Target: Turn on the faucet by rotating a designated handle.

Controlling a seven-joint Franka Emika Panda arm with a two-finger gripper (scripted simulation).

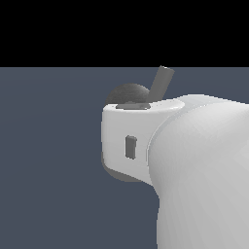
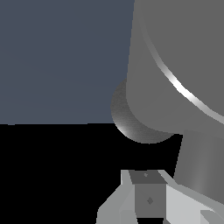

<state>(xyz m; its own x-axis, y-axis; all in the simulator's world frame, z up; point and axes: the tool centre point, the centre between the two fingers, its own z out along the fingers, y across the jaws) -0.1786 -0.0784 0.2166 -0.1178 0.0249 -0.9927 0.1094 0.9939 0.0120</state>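
The faucet (image 1: 127, 93) shows in the exterior view as a dark rounded knob just behind my white arm. Its handle (image 1: 162, 80), a thin grey rod, slants up from it toward the exterior view's right. My arm hides the gripper in that view. In the wrist view the faucet's thick grey cylinder (image 2: 175, 57) fills one side, with the rounded knob (image 2: 135, 120) beneath it. A narrower grey rod, apparently the handle (image 2: 197, 168), runs down beside my gripper (image 2: 146, 176). The fingers (image 2: 146, 197) sit together with no gap and hold nothing, close to the rod; contact cannot be made out.
My large white arm link (image 1: 204, 175) fills the exterior view's right and lower part, with the wrist housing (image 1: 129, 141) in front of the faucet. A flat blue-grey floor (image 1: 48, 155) stretches to the exterior view's left.
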